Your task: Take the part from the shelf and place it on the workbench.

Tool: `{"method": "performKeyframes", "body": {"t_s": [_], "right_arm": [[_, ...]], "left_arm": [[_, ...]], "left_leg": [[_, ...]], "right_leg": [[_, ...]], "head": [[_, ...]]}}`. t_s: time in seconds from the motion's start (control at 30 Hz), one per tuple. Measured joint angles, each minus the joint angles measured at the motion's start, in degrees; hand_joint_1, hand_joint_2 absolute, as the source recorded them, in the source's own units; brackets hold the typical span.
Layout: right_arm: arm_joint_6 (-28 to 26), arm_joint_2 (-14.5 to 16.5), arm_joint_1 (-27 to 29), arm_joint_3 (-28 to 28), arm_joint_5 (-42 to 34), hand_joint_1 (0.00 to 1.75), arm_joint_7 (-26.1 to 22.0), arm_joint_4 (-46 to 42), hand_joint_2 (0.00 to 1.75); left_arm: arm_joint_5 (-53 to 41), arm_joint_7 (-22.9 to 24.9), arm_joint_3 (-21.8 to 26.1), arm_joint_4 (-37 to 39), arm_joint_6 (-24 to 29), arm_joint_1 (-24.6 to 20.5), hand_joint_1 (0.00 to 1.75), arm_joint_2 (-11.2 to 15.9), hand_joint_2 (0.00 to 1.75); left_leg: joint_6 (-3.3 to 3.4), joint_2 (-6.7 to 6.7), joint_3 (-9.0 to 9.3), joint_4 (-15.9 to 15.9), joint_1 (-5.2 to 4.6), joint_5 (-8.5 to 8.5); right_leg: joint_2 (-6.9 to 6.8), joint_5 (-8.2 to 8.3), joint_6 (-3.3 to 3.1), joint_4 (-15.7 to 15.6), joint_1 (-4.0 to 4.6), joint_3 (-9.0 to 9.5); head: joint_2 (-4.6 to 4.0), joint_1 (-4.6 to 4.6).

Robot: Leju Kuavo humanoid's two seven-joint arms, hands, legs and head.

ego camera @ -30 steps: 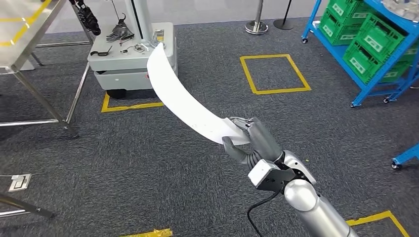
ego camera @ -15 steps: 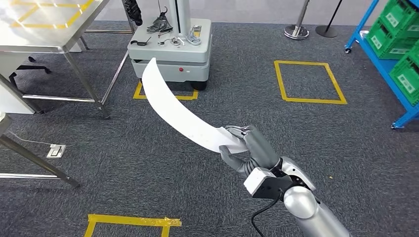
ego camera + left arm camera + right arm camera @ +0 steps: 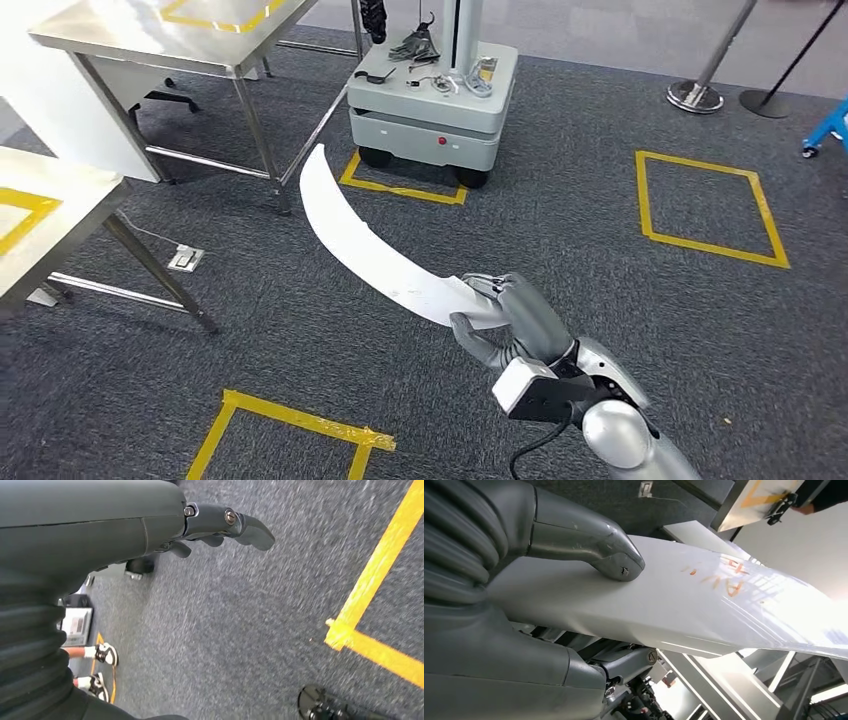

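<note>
The right hand (image 3: pixel 510 318) grips the near end of the part (image 3: pixel 365 240), a long, curved white panel that sweeps away from the hand toward the grey wheeled cart (image 3: pixel 432 110). In the right wrist view the thumb (image 3: pixel 616 562) presses on the panel's top face while the fingers (image 3: pixel 624 662) close beneath it; faint orange marks show on the white surface (image 3: pixel 704 595).

The part hangs in the air above the grey carpet (image 3: pixel 560 230), its far tip just short of the yellow tape corner (image 3: pixel 400 188) at the cart's base. The steel table (image 3: pixel 180 40) stands just beside the cart, and the workbench (image 3: pixel 40 215) with yellow tape on its top lies well apart from the cart, nearer the robot.

The left hand (image 3: pixel 220 527) hangs above the carpet with its fingers extended and holding nothing. Beyond it, a person's shoes (image 3: pixel 102 655) stand on the floor.
</note>
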Motion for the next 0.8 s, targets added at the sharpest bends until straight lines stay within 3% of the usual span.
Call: {"method": "performKeyframes", "body": {"t_s": [0.03,0.1,0.13,0.2,0.23,0.27,0.33,0.37,0.43,0.5,0.53,0.6,0.63,0.7,0.77,0.8], "right_arm": [[-0.1,-0.1,0.7,-0.5,0.1,1.75,0.0,-0.7,1.75],[-0.5,-0.7,2.5,-2.0,0.1,1.75,-0.2,-2.1,1.75],[-0.7,-0.9,3.3,-2.8,-0.1,1.75,-0.5,-2.7,1.75],[-1.3,-1.3,5.0,-4.4,-0.6,1.75,-1.5,-3.7,1.75],[-1.5,-1.5,5.9,-5.2,-0.6,1.75,-2.0,-4.2,1.75],[-1.6,-1.5,6.6,-5.8,-0.6,1.75,-2.4,-4.6,1.75],[-1.4,-1.6,7.0,-6.5,0.1,1.75,-2.6,-4.9,1.75],[-1.2,-1.6,6.8,-6.5,0.5,1.75,-2.6,-4.9,1.75],[-1.1,-1.6,5.9,-6.6,1.0,1.75,-2.3,-4.9,1.75],[-1.2,-1.7,5.3,-6.9,0.6,1.75,-2.4,-4.9,1.75],[-1.2,-1.7,5.1,-7.1,0.2,1.75,-2.7,-4.9,1.75],[-1.3,-1.8,4.7,-7.6,-0.4,1.75,-3.1,-4.8,1.75],[-1.3,-1.8,4.5,-7.8,-0.4,1.75,-3.2,-4.8,1.75],[-1.7,-1.8,4.4,-8.0,0.0,1.75,-3.0,-4.8,1.75],[-1.9,-1.8,4.9,-8.2,0.8,1.75,-2.6,-5.0,1.75],[-2.0,-1.7,5.3,-8.3,1.1,1.75,-2.3,-5.0,1.75]], "left_arm": [[-0.3,-0.4,-0.1,0.0,-0.1,0.0,0.0,-0.1,1.75],[-1.0,-1.8,-0.4,0.0,-0.3,0.2,0.0,-0.2,1.75],[-1.1,-2.9,-0.5,0.0,-0.3,0.3,0.0,-0.2,1.75],[-0.5,-5.7,-0.6,0.1,-0.5,0.1,0.0,-0.3,1.75],[0.0,-7.0,-0.7,0.1,-0.6,-0.2,0.0,-0.4,1.75],[0.3,-8.1,-0.7,0.1,-0.7,-0.7,0.0,-0.4,1.75],[1.0,-8.8,-0.7,0.1,-1.1,-1.7,0.0,-0.5,1.75],[1.5,-8.7,-0.7,0.1,-1.4,-2.1,0.0,-0.6,1.75],[3.2,-8.5,-0.5,0.1,-2.0,-2.9,0.0,-0.7,1.75],[4.7,-8.8,-0.2,0.1,-2.4,-3.5,0.0,-1.1,1.75],[5.2,-8.9,0.0,0.0,-2.5,-3.7,0.0,-1.3,1.75],[5.5,-8.7,0.3,0.0,-2.6,-3.8,0.0,-1.5,1.75],[5.3,-8.5,0.4,0.0,-2.6,-3.7,0.0,-1.5,1.75],[4.8,-8.0,0.4,0.0,-2.5,-3.6,0.0,-1.5,1.75],[4.7,-7.7,0.4,0.0,-2.1,-3.6,0.0,-1.5,1.75],[5.0,-7.7,0.5,0.0,-1.8,-3.5,0.0,-1.5,1.75]], "left_leg": [[-0.39,-0.63,-0.21,-0.1,0.07,0.17],[-1.25,-1.87,-0.6,-0.3,0.21,0.55],[-1.54,-1.37,-0.9,-0.1,0.15,0.36],[-1.91,1.9,-2.57,3.1,-0.11,-1.91],[-2.01,4.02,-3.98,6.3,-0.18,-3.82],[-2.15,5.27,-5.59,10.0,-0.16,-5.7],[-2.4,6.09,-7.31,14.8,-0.09,-7.14],[-2.46,6.28,-6.65,14.2,-0.07,-6.36],[-2.44,7.83,-2.49,7.4,-0.08,-3.26],[-1.73,9.84,0.95,1.2,-0.3,-1.55],[-1.28,10.22,1.47,0.0,-0.44,-1.43],[-0.38,9.02,1.07,-0.1,-0.57,-1.25],[-0.06,8.4,1.02,-0.2,-0.49,-1.09],[0.69,7.15,1.06,-0.5,-0.19,-0.66],[1.16,5.75,0.65,-0.4,-0.09,-0.28],[1.24,4.92,0.42,-0.4,-0.11,-0.15]], "right_leg": [[0.48,-0.01,-0.13,-0.9,0.09,0.35],[-0.8,0.24,-0.59,-1.3,0.17,0.5],[-1.51,0.46,-0.96,-1.6,0.1,0.68],[-3.14,0.93,-1.75,-2.2,-0.11,0.97],[-3.97,0.99,-1.96,-2.3,0.02,0.97],[-4.86,1.01,-2.1,-2.3,0.09,0.9],[-6.59,0.99,-2.12,-2.2,0.15,0.75],[-7.4,0.97,-2.1,-2.1,0.12,0.7],[-8.82,0.84,-1.87,-1.8,0.09,0.73],[-9.99,0.55,-1.27,-1.4,0.35,0.75],[-10.53,0.48,-0.92,-1.3,0.52,0.77],[-11.6,0.47,-0.24,-1.4,0.6,0.93],[-11.36,0.24,0.16,-1.2,0.47,0.99],[-8.36,-1.89,0.88,1.6,0.13,-0.1],[-4.85,-5.67,1.22,8.8,-0.1,-3.45],[-4.2,-7.06,1.26,12.4,-0.15,-5.27]], "head": [[0.0,0.0],[0.0,0.01],[0.0,-0.01],[0.0,-0.21],[0.0,-0.31],[0.0,-0.39],[0.0,-0.39],[0.0,-0.39],[0.0,-0.39],[0.0,-0.35],[0.0,-0.33],[0.0,-0.33],[0.0,-0.33],[0.0,-0.24],[0.0,-0.06],[0.0,0.02]]}}
